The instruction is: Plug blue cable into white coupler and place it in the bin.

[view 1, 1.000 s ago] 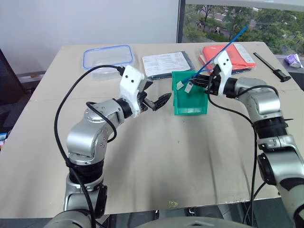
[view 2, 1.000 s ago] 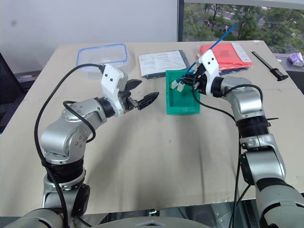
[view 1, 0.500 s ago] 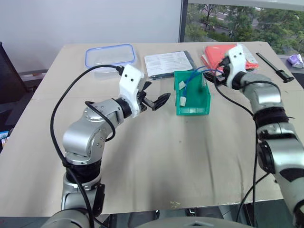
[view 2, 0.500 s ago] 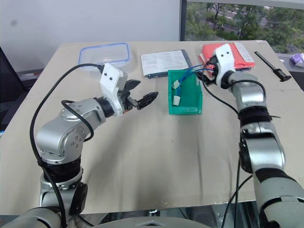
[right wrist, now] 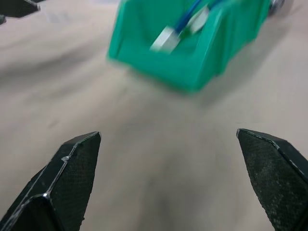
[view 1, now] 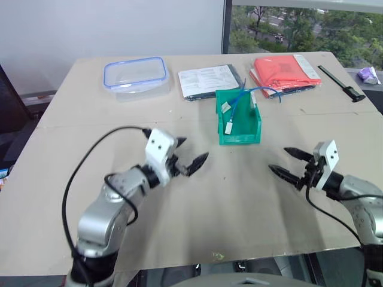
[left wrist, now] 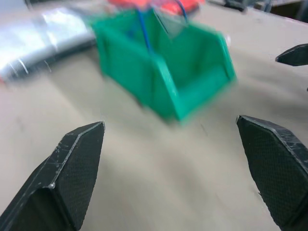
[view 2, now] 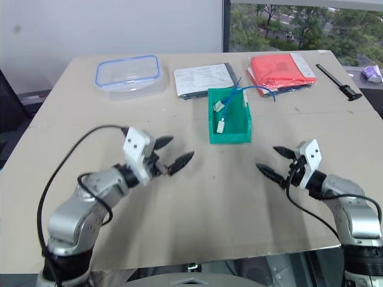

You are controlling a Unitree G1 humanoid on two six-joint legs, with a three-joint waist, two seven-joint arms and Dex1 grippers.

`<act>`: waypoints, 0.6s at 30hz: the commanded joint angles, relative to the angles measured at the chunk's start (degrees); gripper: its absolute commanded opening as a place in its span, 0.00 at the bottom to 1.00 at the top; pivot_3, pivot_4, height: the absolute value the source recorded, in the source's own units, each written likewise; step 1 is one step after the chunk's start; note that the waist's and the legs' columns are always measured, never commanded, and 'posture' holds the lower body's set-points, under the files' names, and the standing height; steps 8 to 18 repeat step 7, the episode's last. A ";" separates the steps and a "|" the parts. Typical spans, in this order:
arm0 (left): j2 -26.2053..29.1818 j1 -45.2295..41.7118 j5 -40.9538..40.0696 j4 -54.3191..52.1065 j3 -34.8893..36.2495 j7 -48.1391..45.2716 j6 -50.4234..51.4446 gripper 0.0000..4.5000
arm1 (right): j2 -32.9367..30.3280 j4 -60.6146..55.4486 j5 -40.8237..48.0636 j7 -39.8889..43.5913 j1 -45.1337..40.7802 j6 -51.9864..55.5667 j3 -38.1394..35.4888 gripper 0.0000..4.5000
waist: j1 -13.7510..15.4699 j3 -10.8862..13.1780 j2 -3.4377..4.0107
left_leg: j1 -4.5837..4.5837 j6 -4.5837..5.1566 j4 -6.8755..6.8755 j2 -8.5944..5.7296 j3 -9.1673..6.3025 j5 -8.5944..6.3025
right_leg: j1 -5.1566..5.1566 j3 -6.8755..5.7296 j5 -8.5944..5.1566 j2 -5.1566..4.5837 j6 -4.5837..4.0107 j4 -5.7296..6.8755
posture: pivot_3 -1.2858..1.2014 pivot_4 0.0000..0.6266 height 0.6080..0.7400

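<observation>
The green bin [view 1: 240,139] stands at mid-table. Inside it lies the blue cable [view 1: 237,103], with the white coupler [view 1: 229,127] on its lower end; the cable's other end trails over the bin's back right wall. A second small white piece [view 1: 225,107] sits higher in the bin. My left gripper [view 1: 192,149] is open and empty, low over the table to the bin's near left. Open and empty as well, my right gripper [view 1: 278,159] hangs to the bin's near right. Both wrist views face the bin [left wrist: 163,82] [right wrist: 192,72] across bare table.
A clear food box [view 1: 134,75] with a blue rim stands at the back left. Papers [view 1: 209,81] and a red folder [view 1: 286,70] lie behind the bin. A black tool [view 1: 341,84] rests at the far right. The table's front edge is a good way nearer me than both grippers.
My right gripper opened and let go of the cable, which now lies in the bin. Both arms pulled back and down toward the near table edge. The left gripper stayed open.
</observation>
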 commanded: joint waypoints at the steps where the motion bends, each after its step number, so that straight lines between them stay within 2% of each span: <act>1: 2.42 8.35 5.80 0.25 -1.17 -2.55 -12.67 1.00 | 0.04 0.80 -1.52 1.54 2.83 -7.90 -1.93 0.99 | 0.08 -0.01 0.00 | 0.03 0.00 0.05 0.00 0.00 0.00 | 0.02 0.01 0.03 -0.02 -0.06 0.00 | 0.52 0.24 1.00; 6: 2.35 15.83 7.80 5.02 -1.29 -3.79 -20.74 1.00 | -0.14 5.48 -1.26 3.91 5.07 -12.36 -1.90 0.99 | 0.45 -0.02 0.00 | 0.08 -0.02 0.11 -0.08 0.01 -0.01 | 0.05 -0.10 0.06 -0.54 -0.12 -0.01 | 0.52 0.24 1.00; 18: 2.51 16.24 8.30 5.69 -1.53 -3.97 -21.62 1.00 | -0.22 6.06 -1.21 4.12 5.10 -12.86 -1.92 0.99 | 0.45 -0.02 0.00 | 0.06 -0.02 0.11 -0.10 0.01 -0.01 | 0.05 -0.10 0.06 -0.56 -0.12 -0.01 | 0.52 0.24 1.00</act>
